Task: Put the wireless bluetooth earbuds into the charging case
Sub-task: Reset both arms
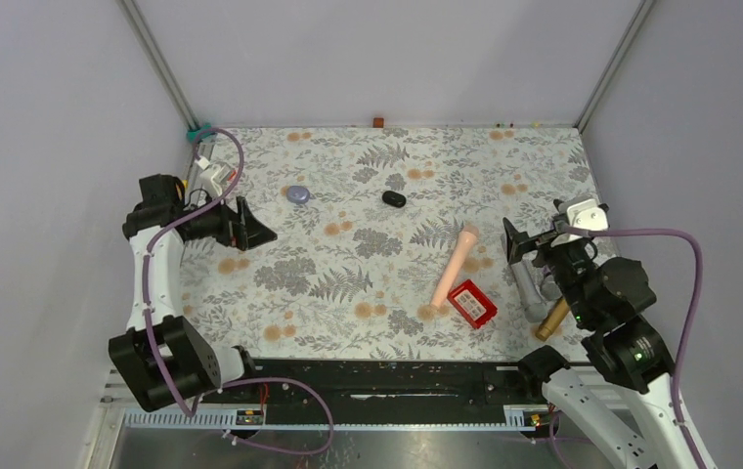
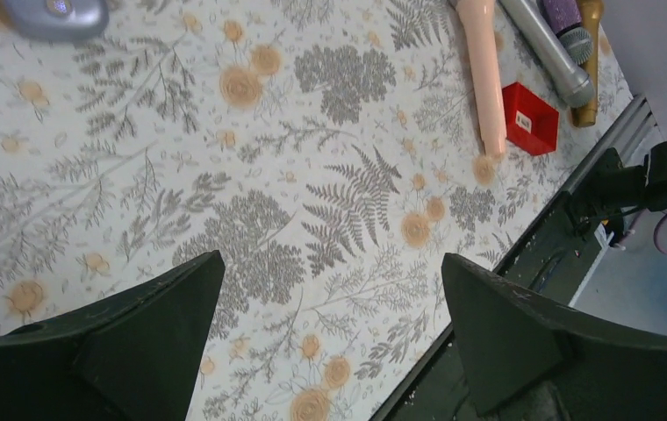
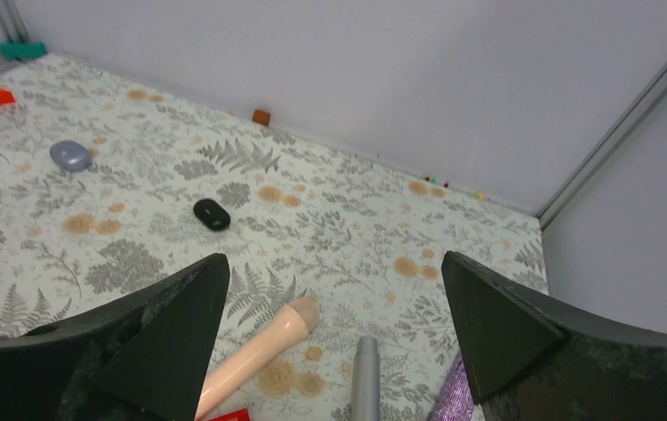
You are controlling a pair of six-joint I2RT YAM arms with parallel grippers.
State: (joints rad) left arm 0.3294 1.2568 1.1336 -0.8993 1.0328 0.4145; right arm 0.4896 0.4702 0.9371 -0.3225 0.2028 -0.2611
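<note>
Glossy black, the charging case [image 1: 394,198] lies on the worktop [image 1: 368,283], toward 12 o'clock from centre in the top view, and appears shut. It is judged light, rigid and slippery, so it should be gripped across its narrow sides, low on the shell. No earbuds can be made out. A lavender dome [image 1: 297,194] sits at 9 o'clock of the case, and a pink cylinder [image 1: 454,266] at 5 o'clock. The left claw [image 1: 250,227] and right claw [image 1: 512,240] stand fully spread, holding nothing, well apart from the case.
</note>
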